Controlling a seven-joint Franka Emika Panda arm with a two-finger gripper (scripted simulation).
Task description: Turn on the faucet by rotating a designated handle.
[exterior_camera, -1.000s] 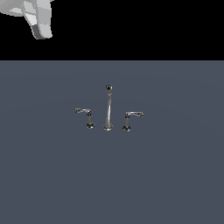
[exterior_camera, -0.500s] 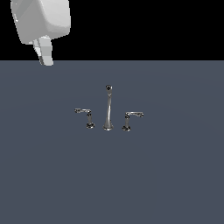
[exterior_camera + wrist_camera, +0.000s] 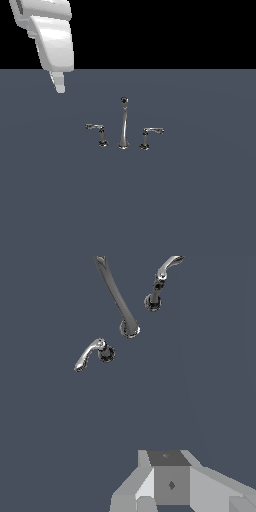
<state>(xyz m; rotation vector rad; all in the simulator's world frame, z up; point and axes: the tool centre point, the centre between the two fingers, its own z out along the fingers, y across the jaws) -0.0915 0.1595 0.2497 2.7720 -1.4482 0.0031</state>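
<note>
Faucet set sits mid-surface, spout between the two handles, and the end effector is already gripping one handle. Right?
Not quite. The end effector is not gripping anything: in the exterior view it hangs well off toward that view's upper left, clear of both handles. The rest holds: the spout stands between the left handle and the right handle.

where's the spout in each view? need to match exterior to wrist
Exterior view: the spout stands upright at mid-frame, between the two lever handles, dark round tip on top.
Wrist view: the spout runs slantwise from its base ring to the picture's edge, which cuts off the tip.
Shared landmark: the spout's base ring, flanked on both sides by the handle posts.
</note>
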